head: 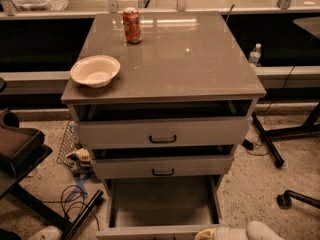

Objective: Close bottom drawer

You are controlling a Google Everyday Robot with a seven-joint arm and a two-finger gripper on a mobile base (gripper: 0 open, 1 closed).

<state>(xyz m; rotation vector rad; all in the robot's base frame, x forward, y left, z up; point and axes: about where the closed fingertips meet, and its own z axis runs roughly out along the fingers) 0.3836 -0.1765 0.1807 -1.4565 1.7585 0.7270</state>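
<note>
Bottom drawer [162, 204] stood pulled far out under the worktop [200, 69].
A bowl [95, 70] sat at the worktop's left edge and a can [132, 25] near its back. The two drawers just under the worktop were slightly ajar. The gripper [225, 232] hung below the worktop's right side, at the bottom drawer's front; apart or together, I could not tell. A bottle [255, 54] stood right of the worktop.

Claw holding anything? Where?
Cannot tell: the claw sits at the picture's bottom edge, by the front of the open bottom drawer; contact is out of view.
</note>
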